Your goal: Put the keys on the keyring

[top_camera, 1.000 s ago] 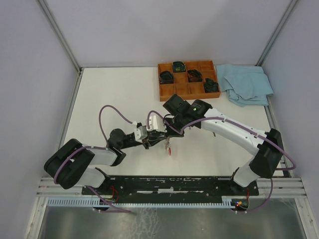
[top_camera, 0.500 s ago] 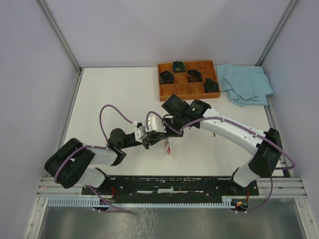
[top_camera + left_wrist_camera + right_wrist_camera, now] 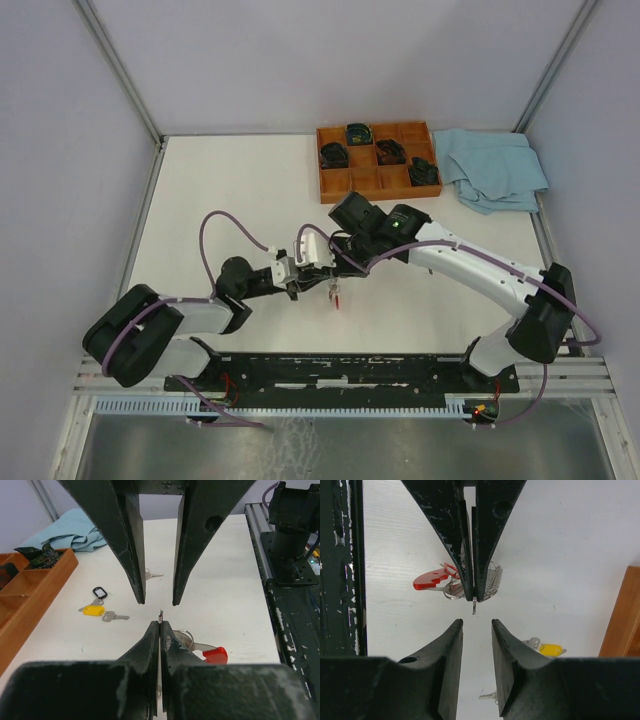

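Your left gripper [image 3: 160, 626]: clenched on the keyring [image 3: 431, 580], at the table [image 3: 220, 580] centre. Your right gripper [image 3: 473, 625]: released, tips facing the left one, just apart. One yellow key [image 3: 93, 610]: lying flat on the table, apart from both

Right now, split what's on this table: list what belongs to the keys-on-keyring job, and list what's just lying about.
Job in hand:
keyring, pinched in the shut left gripper
yellow-capped key, lying loose
open right gripper, facing the left one tip to tip

Just lying about:
plain silver key
black oval loop
wooden tray
blue cloth
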Robot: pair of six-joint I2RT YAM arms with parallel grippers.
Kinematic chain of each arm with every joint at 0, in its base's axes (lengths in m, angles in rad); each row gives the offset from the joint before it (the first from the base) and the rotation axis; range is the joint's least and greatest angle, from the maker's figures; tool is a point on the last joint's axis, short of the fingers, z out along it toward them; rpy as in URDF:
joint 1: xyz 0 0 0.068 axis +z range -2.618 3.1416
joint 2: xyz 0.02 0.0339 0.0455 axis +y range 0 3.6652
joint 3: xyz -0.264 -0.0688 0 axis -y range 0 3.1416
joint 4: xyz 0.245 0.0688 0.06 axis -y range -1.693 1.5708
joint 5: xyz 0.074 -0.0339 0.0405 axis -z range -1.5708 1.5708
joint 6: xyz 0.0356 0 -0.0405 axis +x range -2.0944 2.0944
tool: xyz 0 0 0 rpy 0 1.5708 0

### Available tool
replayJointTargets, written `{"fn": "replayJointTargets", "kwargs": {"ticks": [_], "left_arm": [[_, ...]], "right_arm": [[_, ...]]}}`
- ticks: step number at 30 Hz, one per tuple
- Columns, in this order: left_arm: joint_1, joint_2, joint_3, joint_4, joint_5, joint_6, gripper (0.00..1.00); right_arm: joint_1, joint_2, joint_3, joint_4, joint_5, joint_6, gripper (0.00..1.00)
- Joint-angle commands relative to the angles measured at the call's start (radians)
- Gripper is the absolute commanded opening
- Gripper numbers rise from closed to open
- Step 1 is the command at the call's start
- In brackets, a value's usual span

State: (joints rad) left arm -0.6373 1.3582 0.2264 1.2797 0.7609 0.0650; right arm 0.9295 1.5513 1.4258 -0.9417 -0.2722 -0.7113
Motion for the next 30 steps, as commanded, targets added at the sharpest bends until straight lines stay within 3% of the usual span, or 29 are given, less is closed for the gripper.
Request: {"fn": "replayJointTargets", "kwargs": {"ticks": [1, 11, 15, 16, 17, 23, 30], "left_arm": [[-0.007, -0.074, 0.034, -0.094, -0.015, 0.187, 0.03], [-0.006, -0.158, 0.086, -0.295, -0.005, 0.467, 0.03], [-0.007, -0.181, 0.076, -0.312, 0.001, 0.569, 0.03], [-0.006, -0.184, 0.071, -0.310, 0.000, 0.583, 0.03], [-0.006, -0.189, 0.067, -0.308, -0.001, 0.596, 0.03], [-0.005, -0.232, 0.032, -0.319, -0.070, 0.673, 0.03], [-0.004, -0.231, 0.007, -0.302, -0.133, 0.689, 0.03]], "right_arm": [[0.009, -0.113, -0.034, 0.096, 0.055, 0.064, 0.41], [-0.006, -0.349, -0.282, 0.421, 0.361, 0.249, 0.70], [-0.058, -0.391, -0.339, 0.484, 0.384, 0.361, 0.73], [-0.083, -0.394, -0.352, 0.503, 0.379, 0.394, 0.95], [-0.110, -0.392, -0.362, 0.520, 0.381, 0.456, 1.00], [-0.289, -0.380, -0.464, 0.642, 0.258, 0.665, 1.00], [-0.351, -0.301, -0.526, 0.715, 0.352, 0.833, 1.00]]}}
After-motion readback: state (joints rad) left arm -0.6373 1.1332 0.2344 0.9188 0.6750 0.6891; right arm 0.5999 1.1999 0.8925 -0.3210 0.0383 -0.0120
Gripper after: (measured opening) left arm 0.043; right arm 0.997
